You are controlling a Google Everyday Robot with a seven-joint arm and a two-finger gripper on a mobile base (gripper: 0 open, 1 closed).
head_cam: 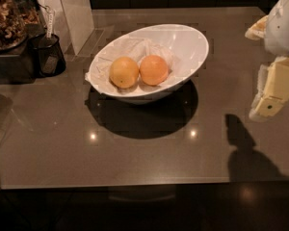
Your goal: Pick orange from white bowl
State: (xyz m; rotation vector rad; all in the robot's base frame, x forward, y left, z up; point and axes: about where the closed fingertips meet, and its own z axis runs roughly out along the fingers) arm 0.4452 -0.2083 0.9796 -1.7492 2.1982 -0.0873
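Note:
The orange [154, 70], round and deep reddish-orange, lies in the white bowl [192, 42] on crumpled white paper, right of centre. A paler yellow-orange fruit [124, 71] touches it on the left. The bowl stands at the middle of the dark table, tilted with its rim slanted. My gripper [272, 91], cream-coloured under a white arm housing, hangs above the table at the right edge of the camera view. It is well to the right of the bowl, apart from it and holding nothing I can see.
A black mesh cup [48, 54] and a container of dried bits [7, 18] stand at the back left. A white upright panel [70, 11] stands behind the bowl on the left. The table's front edge [135, 184] runs across the bottom.

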